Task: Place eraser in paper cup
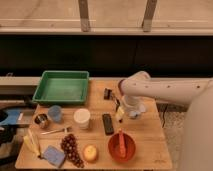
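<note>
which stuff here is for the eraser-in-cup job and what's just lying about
Job: eraser, paper cup, tool just right of the eraser.
Lying about: green tray, blue cup, metal cup, grapes, red bowl, blue sponge.

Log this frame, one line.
gripper: over table, just right of eraser | eraser: on table, ungrasped | paper cup: upright, left of eraser

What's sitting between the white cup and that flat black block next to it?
Nothing: the camera view shows only bare wooden table between the paper cup and the eraser. The gripper hangs close to the eraser's upper right in the picture.
</note>
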`<state>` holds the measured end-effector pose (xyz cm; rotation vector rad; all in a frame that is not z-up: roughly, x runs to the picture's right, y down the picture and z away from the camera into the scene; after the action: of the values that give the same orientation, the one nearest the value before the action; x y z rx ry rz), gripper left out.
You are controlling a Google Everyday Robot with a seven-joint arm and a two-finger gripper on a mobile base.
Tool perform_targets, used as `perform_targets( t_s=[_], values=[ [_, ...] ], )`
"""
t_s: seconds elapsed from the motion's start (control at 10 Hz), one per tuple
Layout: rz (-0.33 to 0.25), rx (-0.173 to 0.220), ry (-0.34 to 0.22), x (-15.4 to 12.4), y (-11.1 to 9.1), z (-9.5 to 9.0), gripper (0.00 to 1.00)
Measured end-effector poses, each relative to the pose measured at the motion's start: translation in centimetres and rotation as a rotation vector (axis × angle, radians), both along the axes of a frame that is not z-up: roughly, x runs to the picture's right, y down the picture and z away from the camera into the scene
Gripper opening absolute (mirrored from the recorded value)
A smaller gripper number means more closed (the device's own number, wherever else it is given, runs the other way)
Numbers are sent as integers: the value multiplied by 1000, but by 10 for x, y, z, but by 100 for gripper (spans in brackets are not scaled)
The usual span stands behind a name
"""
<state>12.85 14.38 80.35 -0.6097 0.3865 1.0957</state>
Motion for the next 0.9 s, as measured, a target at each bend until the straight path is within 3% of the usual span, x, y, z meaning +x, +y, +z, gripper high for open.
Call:
perform_targets(
  t_s=[0.4, 0.6, 0.9],
  values=[
    [-11, -7, 11, -1, 2, 1, 80],
    [-46, -24, 10, -9, 5, 2, 80],
    [-140, -31, -9, -54, 4, 3, 80]
  ],
)
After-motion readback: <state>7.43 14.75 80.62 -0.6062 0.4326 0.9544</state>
